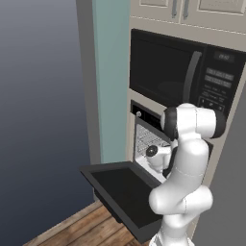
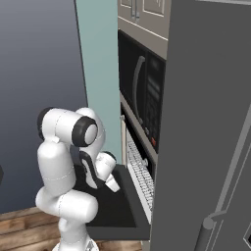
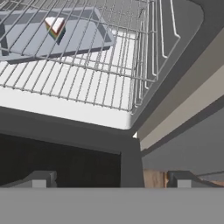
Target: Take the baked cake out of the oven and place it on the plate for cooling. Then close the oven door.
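The oven (image 1: 144, 137) stands open, its black oven door (image 1: 122, 192) folded down flat in front of it. In the hand view the pale interior holds wire racks (image 3: 87, 83). Behind the upper rack's wires lies a grey tray (image 3: 83, 37) carrying the cake (image 3: 54, 28), a small white wedge with coloured layers. My gripper (image 3: 113, 179) hovers over the door's inner edge at the oven mouth, open with nothing between its fingers, and well short of the cake. My hand (image 2: 110, 179) shows low above the door. The plate is out of view.
A large black microwave (image 1: 187, 72) with a vertical handle sits right above the oven, under pale cabinets (image 1: 192, 9). A tall grey panel (image 2: 206, 122) flanks the right side. Wooden floor (image 1: 81, 226) lies below the door, and a dark wall (image 1: 38, 96) is to the left.
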Tool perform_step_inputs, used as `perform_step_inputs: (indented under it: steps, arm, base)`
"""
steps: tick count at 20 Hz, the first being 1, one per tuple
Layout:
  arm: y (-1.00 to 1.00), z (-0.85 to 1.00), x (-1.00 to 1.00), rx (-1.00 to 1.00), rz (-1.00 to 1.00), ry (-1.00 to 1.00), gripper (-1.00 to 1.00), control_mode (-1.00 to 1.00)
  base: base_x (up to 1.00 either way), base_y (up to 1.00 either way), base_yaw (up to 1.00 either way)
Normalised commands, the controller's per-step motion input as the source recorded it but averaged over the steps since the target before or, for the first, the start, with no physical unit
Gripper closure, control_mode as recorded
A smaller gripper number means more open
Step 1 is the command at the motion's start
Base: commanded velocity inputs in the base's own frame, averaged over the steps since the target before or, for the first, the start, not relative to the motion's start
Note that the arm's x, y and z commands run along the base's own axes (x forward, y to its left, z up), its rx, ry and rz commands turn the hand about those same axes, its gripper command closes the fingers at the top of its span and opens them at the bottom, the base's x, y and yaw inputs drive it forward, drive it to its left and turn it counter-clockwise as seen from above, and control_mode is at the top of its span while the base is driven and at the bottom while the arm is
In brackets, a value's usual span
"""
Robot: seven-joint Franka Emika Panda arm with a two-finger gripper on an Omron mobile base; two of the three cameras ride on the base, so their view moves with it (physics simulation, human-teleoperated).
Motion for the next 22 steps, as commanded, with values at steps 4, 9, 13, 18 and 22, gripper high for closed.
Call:
perform_step_inputs:
  steps: [4,9,13,18,22]
  arm:
    - [0.26,-0.02,0.0,0.01,-0.03,0.0,-1.0,-1.0]
    - [0.14,0.0,0.01,0.0,-0.01,0.0,-1.0,-1.0]
    - [0.1,0.0,0.03,0.0,0.0,0.0,-1.0,-1.0]
    - [-0.15,-0.02,0.13,-0.03,0.0,-0.03,-1.0,-1.0]
    - [-0.01,-0.2,0.14,-0.36,-0.01,-0.24,-1.0,-1.0]
  base:
    - [0.0,0.0,0.0]
    - [0.0,0.0,0.0]
    - [0.0,0.0,0.0]
    - [0.0,0.0,0.0]
    - [0.0,0.0,0.0]
